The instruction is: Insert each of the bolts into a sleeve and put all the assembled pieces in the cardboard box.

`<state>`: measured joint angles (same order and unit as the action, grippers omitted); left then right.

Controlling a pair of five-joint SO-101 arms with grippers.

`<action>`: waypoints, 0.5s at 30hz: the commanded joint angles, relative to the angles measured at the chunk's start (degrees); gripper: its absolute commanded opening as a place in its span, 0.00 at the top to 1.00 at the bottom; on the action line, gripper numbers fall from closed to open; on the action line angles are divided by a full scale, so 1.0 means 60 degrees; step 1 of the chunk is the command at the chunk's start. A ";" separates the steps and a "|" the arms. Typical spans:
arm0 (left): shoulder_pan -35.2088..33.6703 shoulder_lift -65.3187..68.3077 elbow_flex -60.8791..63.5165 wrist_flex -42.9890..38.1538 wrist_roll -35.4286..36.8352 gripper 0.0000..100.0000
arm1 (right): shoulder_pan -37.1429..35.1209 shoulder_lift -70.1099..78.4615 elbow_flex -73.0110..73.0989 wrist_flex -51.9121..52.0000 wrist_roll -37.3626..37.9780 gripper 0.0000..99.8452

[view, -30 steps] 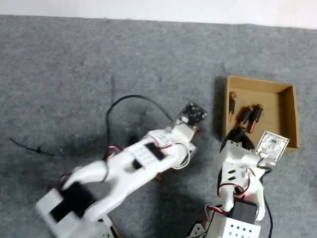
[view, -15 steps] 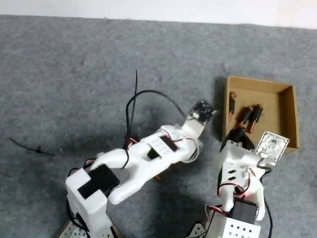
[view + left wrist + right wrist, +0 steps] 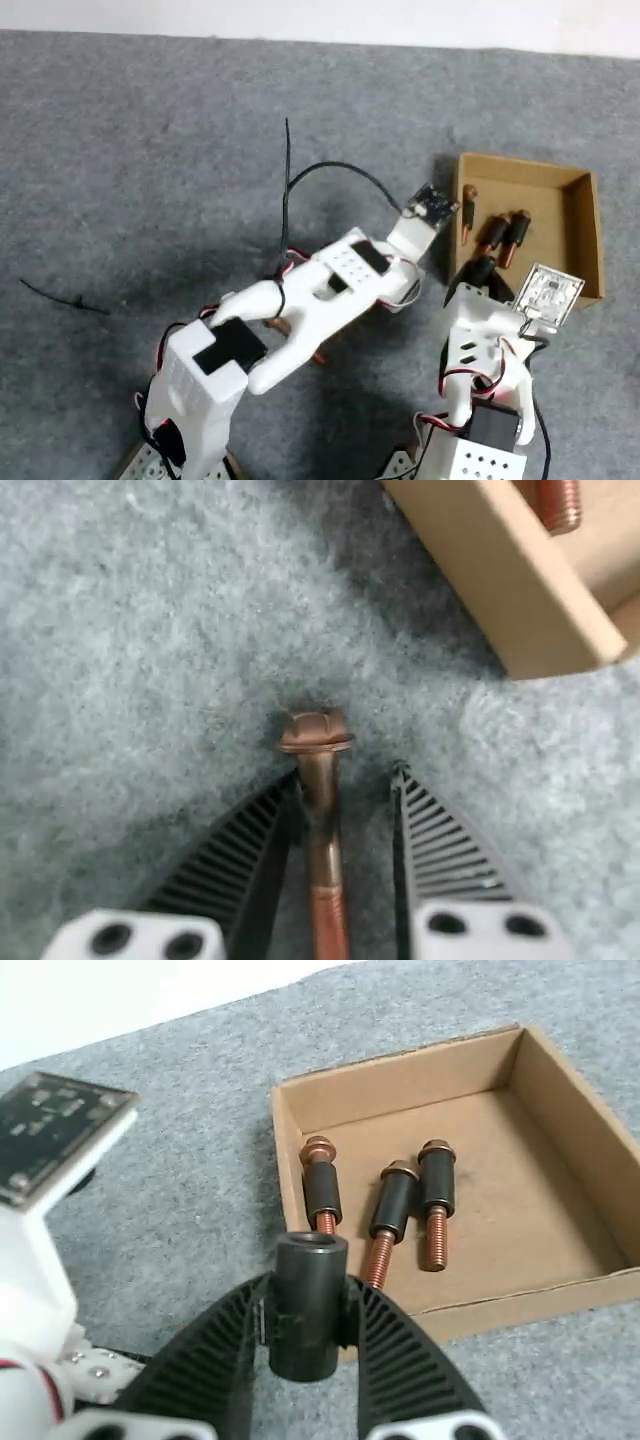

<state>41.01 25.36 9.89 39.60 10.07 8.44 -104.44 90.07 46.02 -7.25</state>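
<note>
Left hand swung nearer the cardboard box at three o'clock, straddling a half-hidden bolt; right hand clamps a sleeve.

Soft light is falling evenly over the table. The box and arms are throwing dim shadows toward its left edge.

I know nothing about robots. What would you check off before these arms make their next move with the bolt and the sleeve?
1. Bolt in left gripper: not ok, it lies between the open fingers.
2. Sleeve upright in right gripper, opening up: ok.
3. Bolt lined up over sleeve: not ok, they are apart.
4. Bolt's threaded end leading: not ok, the head points outward.
5. Room in cardboard box beside the three assembled pieces: ok.
</note>
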 commanded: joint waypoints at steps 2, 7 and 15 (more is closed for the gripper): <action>-0.0110 0.0095 -0.0242 0.0410 -0.0073 0.85 | 0.0051 -0.0125 -0.0051 0.0037 -0.0059 1.00; -0.0095 0.0095 -0.0198 0.0791 -0.0059 0.89 | 0.0051 -0.0125 -0.0051 0.0037 -0.0059 1.00; -0.0271 -0.0769 0.0037 0.1363 -0.0059 0.99 | 0.0037 -0.0125 0.0315 0.0007 -0.0088 1.00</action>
<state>41.19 24.84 8.92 44.35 9.71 8.44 -104.53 92.09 46.02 -7.25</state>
